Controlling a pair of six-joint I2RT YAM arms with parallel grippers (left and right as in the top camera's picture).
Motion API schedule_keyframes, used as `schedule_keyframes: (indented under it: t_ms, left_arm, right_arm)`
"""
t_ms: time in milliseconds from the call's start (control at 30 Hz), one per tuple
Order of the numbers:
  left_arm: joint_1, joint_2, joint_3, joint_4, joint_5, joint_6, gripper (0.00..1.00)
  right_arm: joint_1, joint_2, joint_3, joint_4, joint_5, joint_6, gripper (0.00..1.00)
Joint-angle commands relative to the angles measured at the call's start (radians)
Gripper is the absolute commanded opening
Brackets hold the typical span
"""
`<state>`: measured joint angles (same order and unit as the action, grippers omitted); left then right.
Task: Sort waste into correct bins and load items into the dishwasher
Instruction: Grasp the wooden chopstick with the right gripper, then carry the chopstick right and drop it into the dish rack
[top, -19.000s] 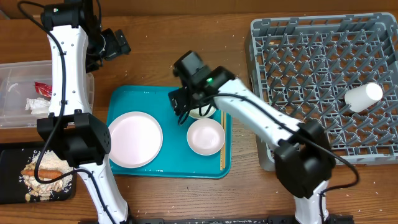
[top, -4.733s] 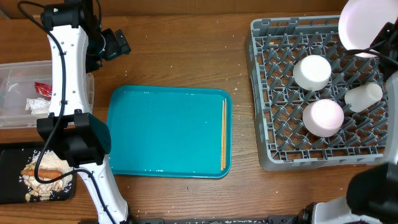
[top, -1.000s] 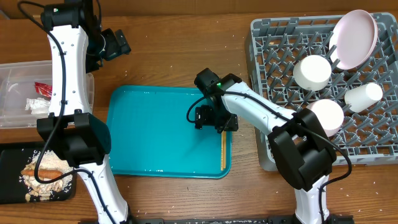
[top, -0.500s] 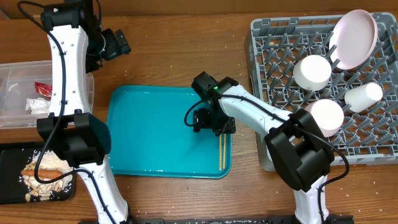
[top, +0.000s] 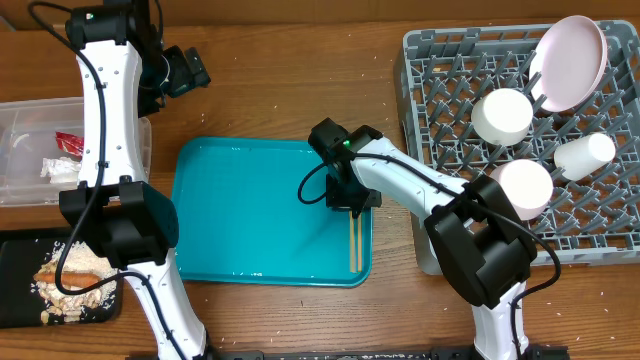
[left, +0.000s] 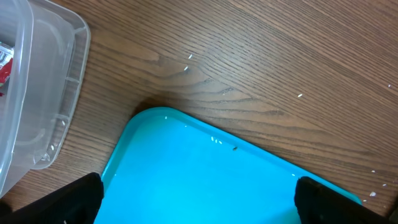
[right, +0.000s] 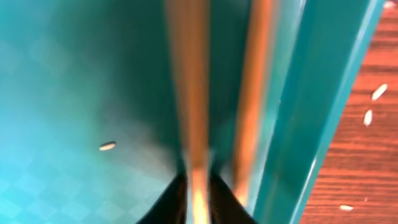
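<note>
Over at the grey rack (top: 450, 70), the pale pink plate (top: 570, 62) stands tilted on edge in the far right corner. Two round white bowls (top: 502, 115) sit among the pegs, and the white cup (top: 585, 155) lies on its side, long axis slanting. Clear tub (top: 25, 120): red wrapper (top: 68, 142), white tissue (top: 58, 168). Black tray (top: 15, 250): sausage stick (top: 65, 270) lying crosswise among pale scraps (top: 75, 295). Right gripper (right: 198, 186) pinches one of the chopsticks (top: 354, 245), which run along the teal tray (top: 250, 220) edge. Left gripper (top: 185, 70) hangs wide open.
</note>
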<state>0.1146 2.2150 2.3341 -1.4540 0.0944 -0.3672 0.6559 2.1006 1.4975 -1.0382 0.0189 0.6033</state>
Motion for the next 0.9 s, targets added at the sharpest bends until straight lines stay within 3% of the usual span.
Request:
schedule_keyframes:
  t_ms: [0, 267, 467, 667, 867]
  left_arm:
    - [-0.005, 0.000, 0.000, 0.000, 0.007, -0.007, 1.00]
    - [-0.005, 0.000, 0.000, 0.000, 0.007, -0.007, 1.00]
    - [-0.005, 0.000, 0.000, 0.000, 0.007, -0.007, 1.00]
    - [-0.005, 0.000, 0.000, 0.000, 0.007, -0.007, 1.00]
    - [-0.005, 0.000, 0.000, 0.000, 0.006, -0.007, 1.00]
  right_arm:
    - [0.006, 0.003, -0.006, 0.003, 0.022, 0.000, 0.04]
    - [0.000, -0.004, 0.050, -0.033, -0.093, 0.000, 0.04]
    - [-0.037, -0.069, 0.154, -0.122, -0.066, -0.020, 0.04]
    - [-0.177, -0.199, 0.222, -0.175, 0.017, -0.112, 0.04]
    - [-0.375, -0.296, 0.262, -0.150, 0.021, -0.357, 0.04]
